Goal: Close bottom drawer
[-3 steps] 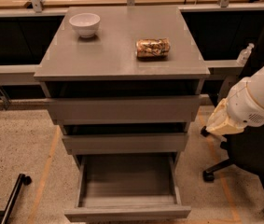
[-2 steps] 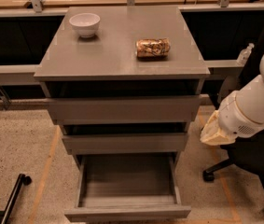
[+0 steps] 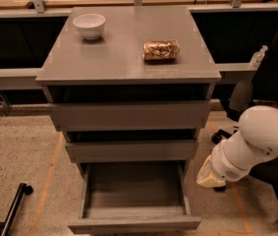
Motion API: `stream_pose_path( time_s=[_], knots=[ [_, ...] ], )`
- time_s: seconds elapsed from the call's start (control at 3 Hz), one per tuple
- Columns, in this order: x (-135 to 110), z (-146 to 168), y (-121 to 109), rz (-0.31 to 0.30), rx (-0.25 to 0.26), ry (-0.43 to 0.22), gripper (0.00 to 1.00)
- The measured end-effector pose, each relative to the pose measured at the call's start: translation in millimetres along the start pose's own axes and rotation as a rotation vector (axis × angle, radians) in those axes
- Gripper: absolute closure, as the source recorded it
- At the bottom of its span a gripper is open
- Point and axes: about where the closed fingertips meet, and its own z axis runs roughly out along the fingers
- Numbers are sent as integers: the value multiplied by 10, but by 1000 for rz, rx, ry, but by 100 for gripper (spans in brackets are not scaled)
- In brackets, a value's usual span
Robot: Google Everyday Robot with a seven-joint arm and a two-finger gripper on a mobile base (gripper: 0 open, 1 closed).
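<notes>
our pincer (image 3: 209, 173) low just right of the pulled-out bottom drawer (image 3: 134, 191), holding nothing we can see, how far open we cannot tell

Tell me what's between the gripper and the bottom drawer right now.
Camera view: only a narrow strip of bare floor separates the gripper, low and right of the cabinet, from the open bottom drawer.
</notes>
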Motion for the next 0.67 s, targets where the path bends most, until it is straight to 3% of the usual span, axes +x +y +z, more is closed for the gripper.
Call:
stream_pose_path(
  time_s=[0.33,0.67],
  knots=[
    [2,41,-9,2,4,-4,100],
    [37,91,-7,-8,-3,39,100]
  ],
)
